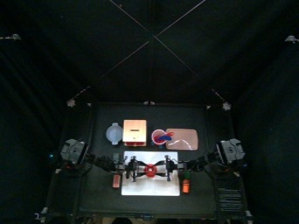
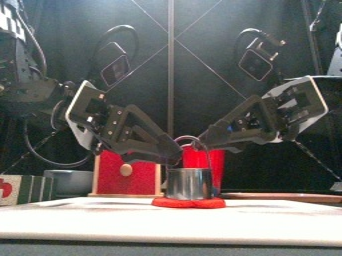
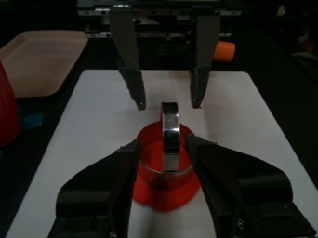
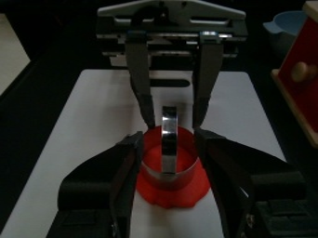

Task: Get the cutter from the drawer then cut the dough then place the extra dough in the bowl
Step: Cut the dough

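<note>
In the middle of the white cutting board (image 2: 80,213): red dough (image 2: 187,202), round metal cutter (image 2: 191,182) standing on it, fetched, cut seemingly under way; left gripper (image 3: 168,149) and right gripper (image 4: 166,139) straddle it, grasp undeterminable; blue-grey bowl (image 1: 114,133) behind, awaiting extra dough.

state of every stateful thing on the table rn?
cutter: upright, standing on the dough
dough: flat on the white cutting board, under the cutter
left pincer: open, astride the cutter
right pincer: open, astride the cutter
wooden box: drawer closed
blue-grey bowl: upright, contents not discernible
</note>
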